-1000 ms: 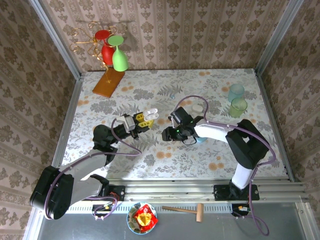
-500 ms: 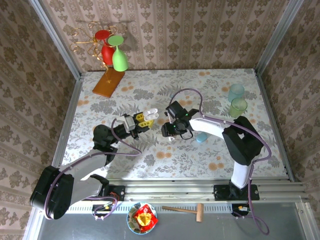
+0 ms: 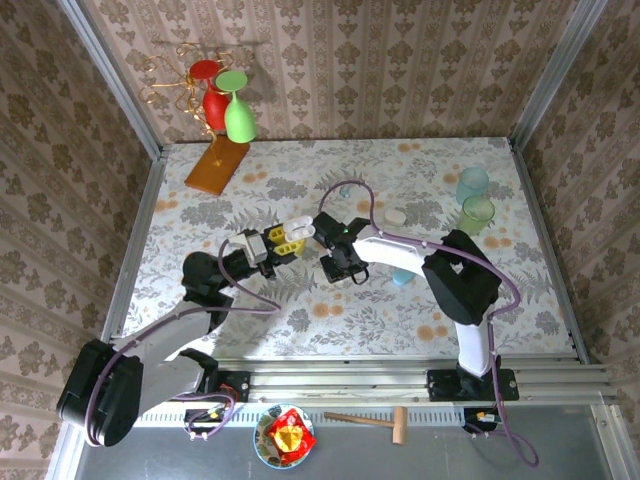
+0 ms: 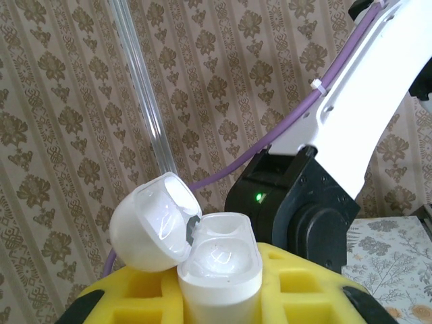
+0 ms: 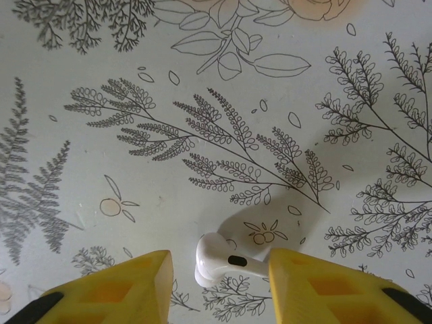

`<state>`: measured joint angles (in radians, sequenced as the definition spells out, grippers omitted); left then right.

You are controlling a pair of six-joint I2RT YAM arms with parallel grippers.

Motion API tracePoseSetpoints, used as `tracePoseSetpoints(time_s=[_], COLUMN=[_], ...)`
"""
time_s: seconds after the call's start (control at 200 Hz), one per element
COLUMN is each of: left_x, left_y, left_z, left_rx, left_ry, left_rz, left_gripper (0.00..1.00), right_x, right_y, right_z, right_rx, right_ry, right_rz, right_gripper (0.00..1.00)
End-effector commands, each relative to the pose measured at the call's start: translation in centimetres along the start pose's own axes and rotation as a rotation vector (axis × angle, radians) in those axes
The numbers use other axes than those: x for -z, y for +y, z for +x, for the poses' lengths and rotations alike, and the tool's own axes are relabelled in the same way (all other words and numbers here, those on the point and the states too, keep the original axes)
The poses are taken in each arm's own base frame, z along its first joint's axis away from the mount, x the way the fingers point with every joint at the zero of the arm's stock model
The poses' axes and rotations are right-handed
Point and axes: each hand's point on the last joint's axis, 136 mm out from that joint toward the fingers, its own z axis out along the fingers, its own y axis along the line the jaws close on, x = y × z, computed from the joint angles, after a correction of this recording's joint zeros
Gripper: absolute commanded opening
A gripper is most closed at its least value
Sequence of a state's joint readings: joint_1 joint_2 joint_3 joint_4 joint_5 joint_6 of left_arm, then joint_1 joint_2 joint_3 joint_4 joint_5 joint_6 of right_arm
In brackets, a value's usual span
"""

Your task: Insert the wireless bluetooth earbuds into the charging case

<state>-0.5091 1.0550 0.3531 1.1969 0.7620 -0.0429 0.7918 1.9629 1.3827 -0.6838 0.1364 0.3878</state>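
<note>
Left fingers [image 4: 324, 277]: being pressed shut on the charging case [image 4: 219, 270], which is being clamped upright between 2 yellow pads.
Case lid [image 4: 152, 223]: being held swung open to the left of the case body, with the hollow inside being turned toward the left wrist camera.
Right fingers [image 5: 145, 273]: being held apart just above the table [image 5: 101, 101], 1 on each side of an earbud [image 5: 219, 260]; nothing is being gripped.
Earbud: being seen lying on the flowered table, with its stem being touched by the right-hand pad and a clear gap being shown to the other pad.
Left gripper [image 3: 288, 238]: being held over the middle of the table, with the case at its tip.
Right gripper [image 3: 337, 268]: being pointed down at the table, just beside the left gripper and the case.
Green cups [image 3: 478, 212]: 2 being seen standing upright near the far right edge, well apart from both grippers.
</note>
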Motion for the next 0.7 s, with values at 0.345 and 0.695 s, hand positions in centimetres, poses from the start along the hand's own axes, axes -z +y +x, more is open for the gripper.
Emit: tracePoseSetpoints(time_s=[0.345, 0.695], left_x=[0.3, 0.3], left_y=[-0.5, -0.4], left_z=[0.0, 0.2], left_rx=[-0.026, -0.028], left_ry=[-0.001, 0.000], left_rz=[0.006, 0.005], left_gripper=[0.00, 0.00], right_x=[-0.3, -0.9], right_y=[-1.2, -1.0], right_z=[0.7, 1.5], right_rx=[0.106, 0.107], right_ry=[0.069, 0.109], right_rz=[0.246, 0.240], right_gripper=[0.39, 0.35])
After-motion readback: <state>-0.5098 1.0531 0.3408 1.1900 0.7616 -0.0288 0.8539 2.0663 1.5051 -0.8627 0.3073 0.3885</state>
